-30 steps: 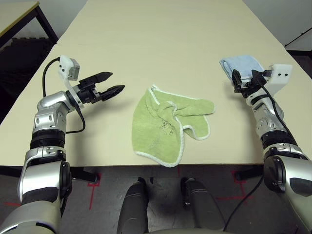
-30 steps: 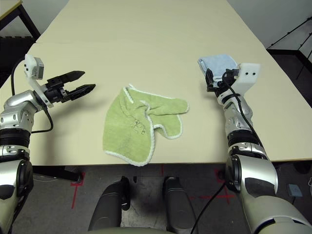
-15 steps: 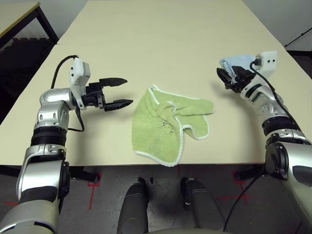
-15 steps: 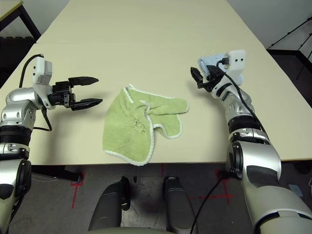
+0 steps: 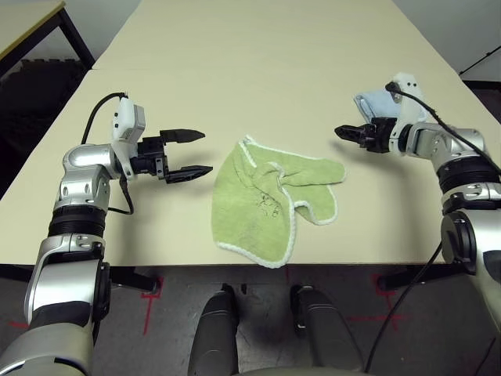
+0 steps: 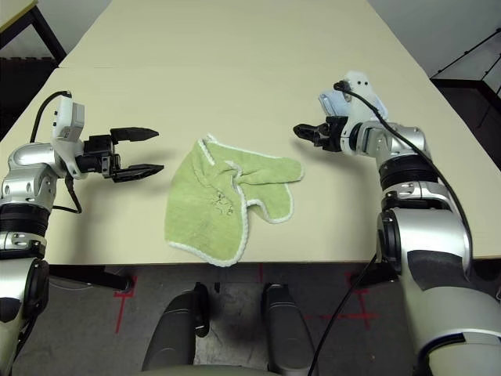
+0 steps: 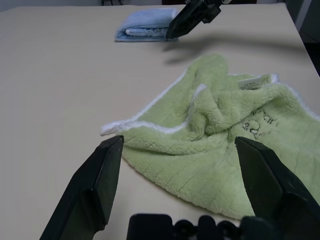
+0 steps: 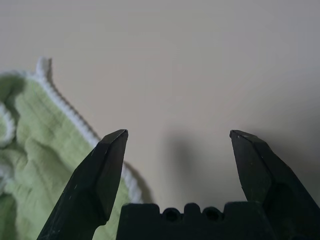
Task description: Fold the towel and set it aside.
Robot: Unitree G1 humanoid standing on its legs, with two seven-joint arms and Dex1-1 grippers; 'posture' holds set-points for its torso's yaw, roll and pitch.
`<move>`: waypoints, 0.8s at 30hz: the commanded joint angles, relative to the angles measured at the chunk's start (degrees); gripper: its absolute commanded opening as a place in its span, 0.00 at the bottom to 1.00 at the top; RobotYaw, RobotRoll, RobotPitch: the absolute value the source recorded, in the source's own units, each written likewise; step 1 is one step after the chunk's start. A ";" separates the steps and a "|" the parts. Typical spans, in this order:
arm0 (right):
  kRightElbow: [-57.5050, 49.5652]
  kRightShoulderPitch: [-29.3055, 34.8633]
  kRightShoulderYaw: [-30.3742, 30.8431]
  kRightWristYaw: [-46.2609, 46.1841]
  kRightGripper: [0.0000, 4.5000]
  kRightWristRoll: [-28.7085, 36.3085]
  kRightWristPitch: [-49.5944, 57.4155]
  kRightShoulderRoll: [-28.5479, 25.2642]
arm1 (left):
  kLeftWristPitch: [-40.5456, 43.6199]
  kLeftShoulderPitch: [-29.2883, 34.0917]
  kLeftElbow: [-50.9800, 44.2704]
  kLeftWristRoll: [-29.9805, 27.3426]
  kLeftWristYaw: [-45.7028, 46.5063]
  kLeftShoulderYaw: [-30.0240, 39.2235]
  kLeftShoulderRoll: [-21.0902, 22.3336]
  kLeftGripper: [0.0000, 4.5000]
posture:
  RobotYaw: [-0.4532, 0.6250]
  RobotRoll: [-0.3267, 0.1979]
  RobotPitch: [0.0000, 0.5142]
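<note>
The towel [image 5: 270, 202] lies crumpled on the table near the front edge, light green with a white trim and a small dark mark; it also shows in the left wrist view [image 7: 215, 125]. My left gripper [image 5: 207, 152] hovers open just left of the towel, pointing at it, nothing between its fingers [image 7: 100, 175]. My right gripper [image 5: 341, 131] hangs open above the table just beyond the towel's right corner [image 8: 35, 145], pointing left, and is apart from the cloth.
A folded light blue towel [image 5: 374, 102] lies at the right, behind my right wrist, also seen as the blue towel [image 7: 147, 30] in the left wrist view. The beige table [image 5: 250, 63] stretches far back. A second table [image 5: 23, 16] stands at the far left.
My right arm has swung round so its gripper now points left at the towel's right corner. My left gripper has moved right toward the towel, then held still.
</note>
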 commanded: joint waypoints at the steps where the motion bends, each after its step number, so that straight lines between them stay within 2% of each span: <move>1: -4.13 0.38 2.08 1.81 0.99 0.36 7.12 -1.51 | 0.41 0.74 -1.57 -0.06 -0.24 -0.62 0.00 1.00 | 0.39 0.62 0.32; 6: -9.33 -0.35 4.37 3.07 0.99 2.03 17.79 -1.37 | 0.63 0.28 -1.36 0.10 -0.17 -0.87 -0.35 1.00 | 0.39 0.62 0.32; 14: -10.65 -4.04 6.13 2.35 0.99 4.62 30.62 -1.66 | 1.19 -0.17 -1.62 -0.28 -0.11 -0.61 -0.79 1.00 | 0.37 0.62 0.35; 24: -9.71 -3.54 8.10 1.26 0.99 4.91 31.73 -1.96 | 2.46 0.73 -3.16 -0.49 0.23 -0.42 -0.90 1.00 | 0.36 0.62 0.36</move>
